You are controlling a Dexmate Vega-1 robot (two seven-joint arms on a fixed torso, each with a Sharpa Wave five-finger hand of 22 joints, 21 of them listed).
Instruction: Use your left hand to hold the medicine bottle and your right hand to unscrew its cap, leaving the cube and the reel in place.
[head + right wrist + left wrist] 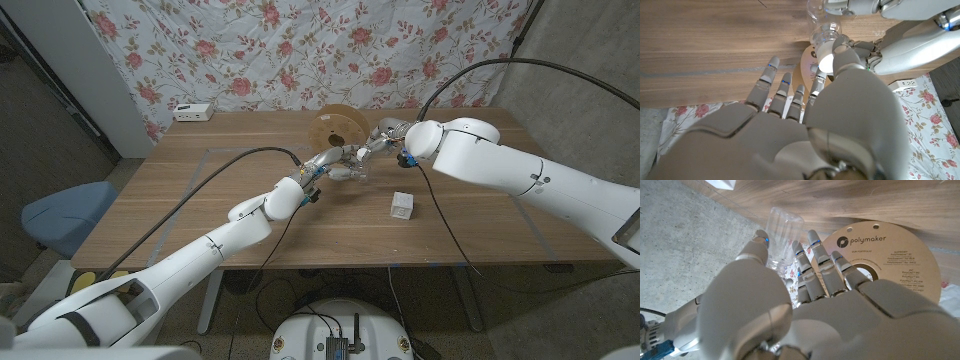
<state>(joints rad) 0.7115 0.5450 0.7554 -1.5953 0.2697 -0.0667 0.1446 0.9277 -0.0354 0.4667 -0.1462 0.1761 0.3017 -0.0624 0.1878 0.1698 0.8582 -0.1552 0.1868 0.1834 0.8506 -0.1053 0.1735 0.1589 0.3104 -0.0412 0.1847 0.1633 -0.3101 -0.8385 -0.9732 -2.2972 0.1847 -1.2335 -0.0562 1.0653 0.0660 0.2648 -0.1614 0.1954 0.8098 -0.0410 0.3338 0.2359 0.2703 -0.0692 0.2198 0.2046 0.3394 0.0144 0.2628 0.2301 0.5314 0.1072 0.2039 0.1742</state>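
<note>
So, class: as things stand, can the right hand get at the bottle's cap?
Probably yes: the right hand already has a fingertip against the white cap, while the left hand holds the bottle by its body, leaving the cap end free.

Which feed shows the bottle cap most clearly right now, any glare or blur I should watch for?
Right wrist view: the cap is overexposed, a white glare patch beside the right hand. Left wrist view: sharp on the clear bottle and the reel; the left hand covers the cap. Head view: even light, bottle too small for detail.
</note>
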